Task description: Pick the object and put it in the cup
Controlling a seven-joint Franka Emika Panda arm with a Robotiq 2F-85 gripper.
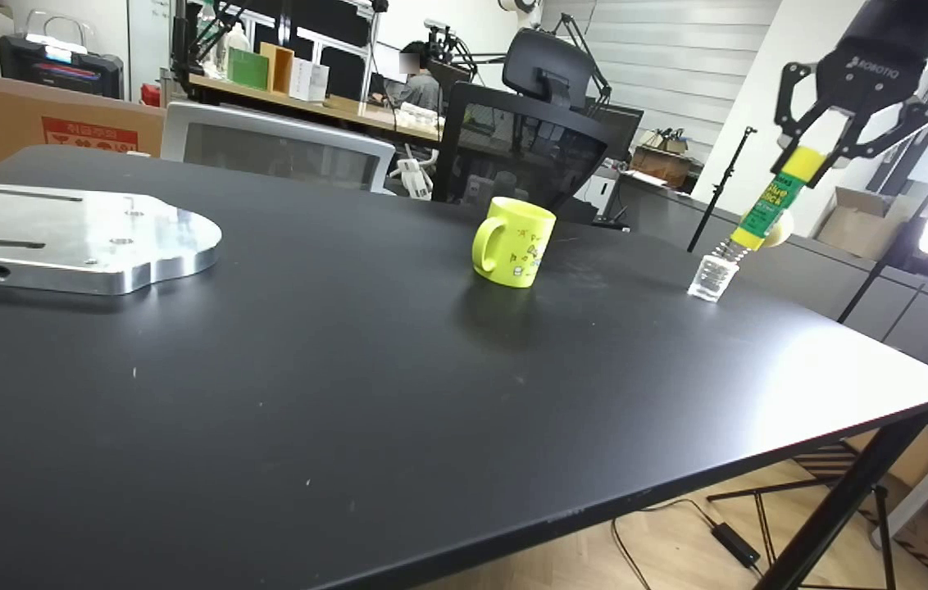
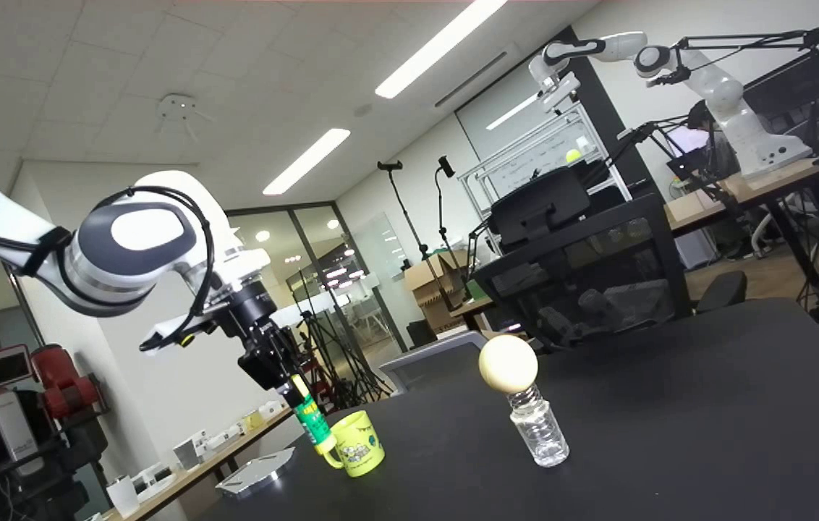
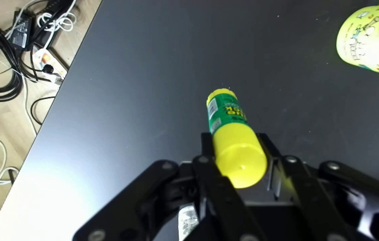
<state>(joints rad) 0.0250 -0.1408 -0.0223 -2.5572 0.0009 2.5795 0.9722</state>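
Observation:
The object is a yellow and green glue stick, seen in both exterior views [image 1: 777,201] [image 2: 313,418] and in the wrist view [image 3: 228,112]. My gripper [image 1: 802,166] is shut on its upper yellow end, and the stick hangs tilted above the table. The gripper also shows in an exterior view [image 2: 295,391] and in the wrist view [image 3: 236,144], a finger on each side of the stick. The cup, a yellow-green mug [image 1: 520,246], stands upright on the table, apart from the gripper. It shows in an exterior view [image 2: 359,445], partly behind the stick, and at the wrist view's upper right [image 3: 367,40].
A clear bottle [image 1: 712,279] [image 2: 541,432] topped by a pale yellow ball [image 2: 508,364] stands on the black table [image 1: 308,393]; part of the bottle shows beside the gripper in the wrist view [image 3: 187,219]. A silver metal plate [image 1: 62,233] lies on the table. Chairs [image 1: 521,139] stand behind.

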